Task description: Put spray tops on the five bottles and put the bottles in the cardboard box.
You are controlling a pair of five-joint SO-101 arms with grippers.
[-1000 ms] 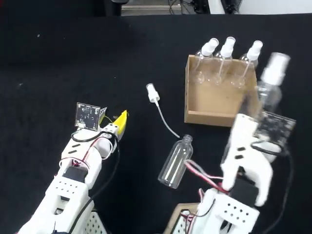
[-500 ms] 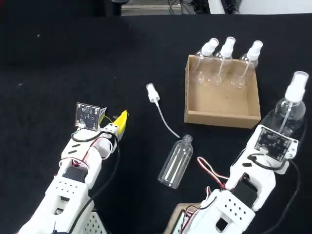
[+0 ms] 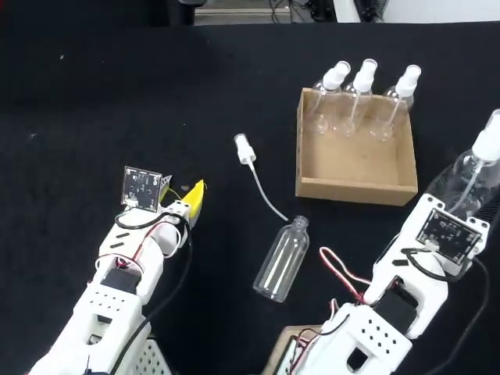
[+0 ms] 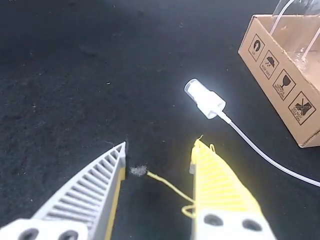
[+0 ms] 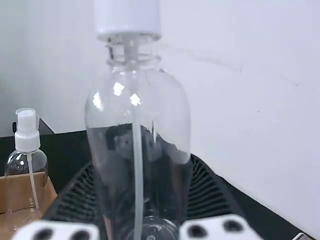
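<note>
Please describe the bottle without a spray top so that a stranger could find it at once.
Find the cardboard box on the black table. Off its near left corner, a clear bottle lies on its side. Unlike the boxed bottles and the held bottle in the right gripper, its neck is bare and open.

bottles in box, spray top left

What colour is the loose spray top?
White spray top, clearest in the left wrist view.
</note>
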